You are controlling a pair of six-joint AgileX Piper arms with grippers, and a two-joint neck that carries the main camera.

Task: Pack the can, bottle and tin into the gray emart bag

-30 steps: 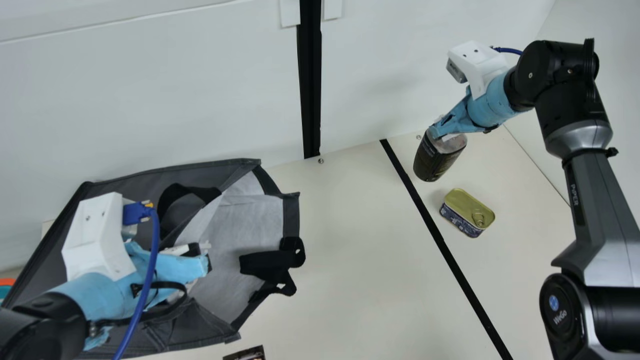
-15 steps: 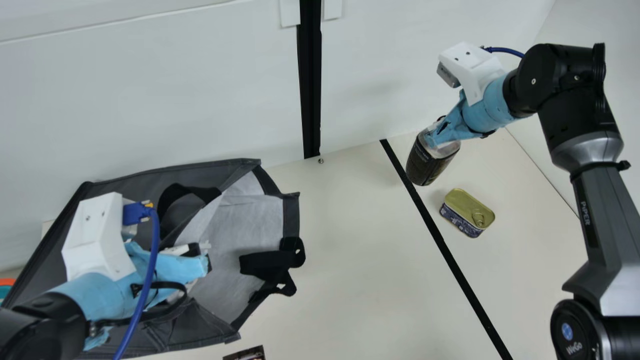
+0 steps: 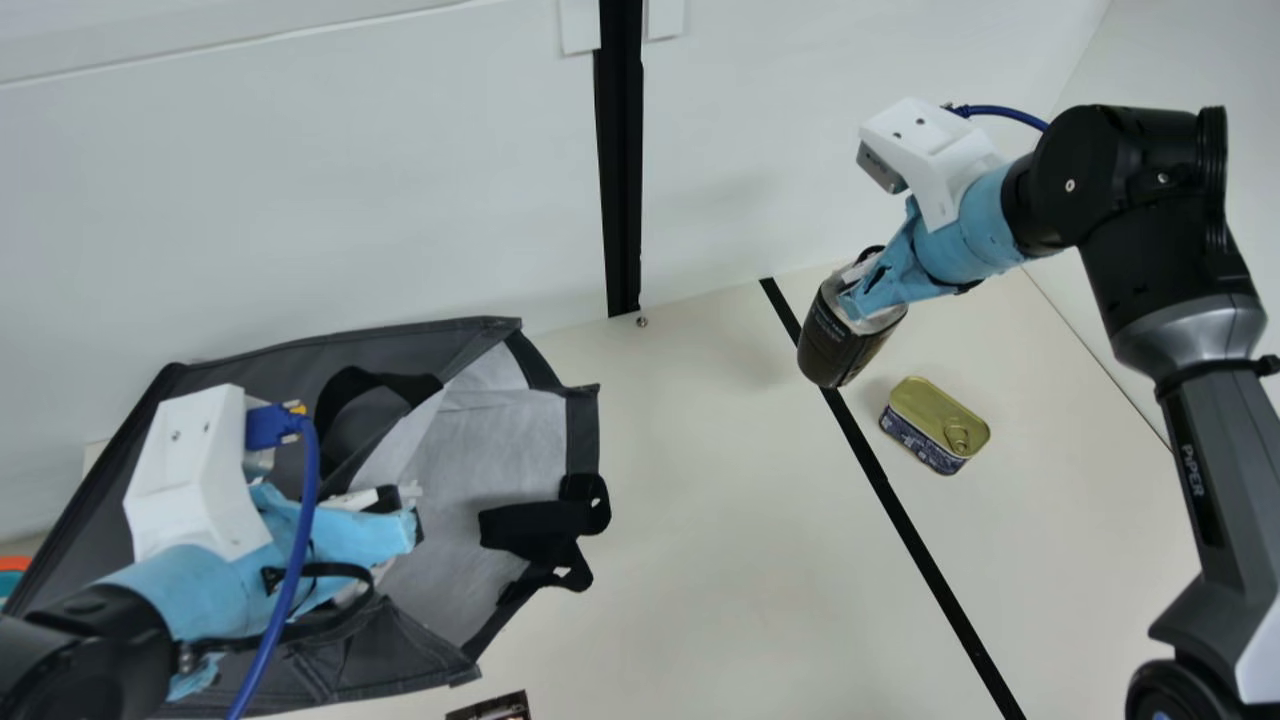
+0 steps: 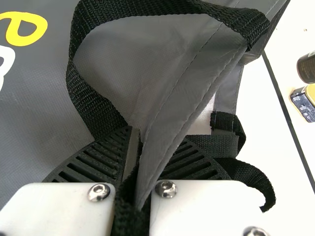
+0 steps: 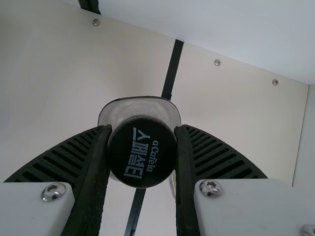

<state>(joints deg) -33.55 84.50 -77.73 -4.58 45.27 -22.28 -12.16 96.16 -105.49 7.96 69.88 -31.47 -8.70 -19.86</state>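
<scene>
The bottle point(image 3: 848, 345) is being carried by the right hand point(image 5: 143, 128), its capped top being held between the fingers, and is being brought over the black strip point(image 3: 900, 510), nearer the bag point(image 3: 290, 365) than a second ago. A fold and strap point(image 4: 138, 9) of the bag are being kept pinched by the left hand point(image 4: 155, 141), seemingly to steady the opening. Packing is thus being advanced, while the tin point(image 3: 935, 420) is being left on the surface point(image 3: 700, 480).

The left gripper point(image 3: 402, 532) points rightward, fingers nearly together; the right gripper point(image 3: 862, 290) tilts down leftward, fingers parted.
</scene>
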